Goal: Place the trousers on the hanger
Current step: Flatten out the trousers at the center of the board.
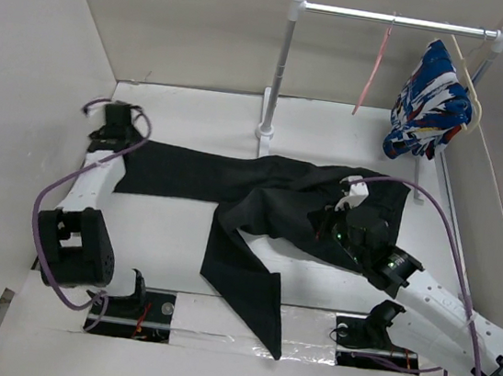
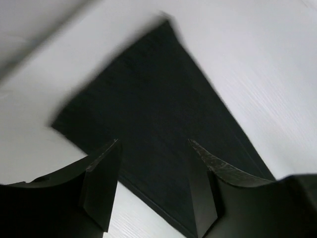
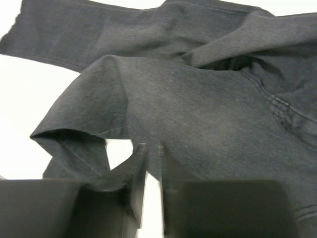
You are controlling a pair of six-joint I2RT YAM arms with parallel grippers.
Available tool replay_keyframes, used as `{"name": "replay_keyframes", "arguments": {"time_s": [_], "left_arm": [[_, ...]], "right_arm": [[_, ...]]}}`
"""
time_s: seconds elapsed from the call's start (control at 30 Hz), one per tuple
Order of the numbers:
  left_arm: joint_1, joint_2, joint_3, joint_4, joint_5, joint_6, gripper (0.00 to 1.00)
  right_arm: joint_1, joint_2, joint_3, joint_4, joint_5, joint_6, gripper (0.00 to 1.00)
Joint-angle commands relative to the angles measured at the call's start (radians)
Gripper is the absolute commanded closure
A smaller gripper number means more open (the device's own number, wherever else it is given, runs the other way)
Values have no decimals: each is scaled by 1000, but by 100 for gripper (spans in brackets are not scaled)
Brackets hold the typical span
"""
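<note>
Starting at the left claw, we found its fingers spread wide, released and empty, poised over the cuff end of one leg of the trousers at the left of the overhead frame. The right claw had its fingers drawn nearly together, with only a slit of white showing between them. It hung low over the waist end at centre right, and we could not tell whether any cloth was caught in it.

Outward from both, the trousers lay on the counter, one leg stretched flat toward the left, the other folded down toward the bottom centre. The hanger hung bare on the rail at the upper right, well apart from the cloth and near a patterned garment. We judged the task barely begun: lifting the trousers and draping them over the hanger were all left to do.
</note>
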Motion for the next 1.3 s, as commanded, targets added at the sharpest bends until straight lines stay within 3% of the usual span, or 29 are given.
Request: {"name": "replay_keyframes", "arguments": {"time_s": [0.0,0.07,0.17,0.2,0.33,0.5,0.6,0.77,1.13,1.17,1.2,1.27], "left_arm": [[-241,-9,57,58,5,13,50],[-421,44,109,46,-15,-5,54],[-576,100,154,48,-44,-44,65],[-652,104,155,58,-43,-59,70],[-745,80,123,111,-31,-88,76],[-763,-58,-24,219,44,-102,78],[-800,-170,-110,259,57,-99,77],[-843,-333,-241,242,35,-113,76],[-914,-465,-463,234,54,-195,71],[-926,-474,-467,236,54,-197,71],[-926,-483,-467,230,54,-199,71],[-926,-511,-472,226,51,-203,70]], "right_arm": [[9,18,-3,17,55,16,100],[9,40,-5,1,60,21,100],[9,69,-21,16,14,19,99],[9,74,-24,22,-4,18,90],[58,74,-61,82,-193,-19,69],[233,84,-38,68,-205,-25,44],[316,126,-17,69,-172,-16,39],[334,293,26,152,-176,-14,37],[346,658,195,286,-236,-18,39],[346,684,227,296,-227,-8,43],[346,714,242,319,-218,-1,59],[346,716,270,332,-135,21,73]]}}
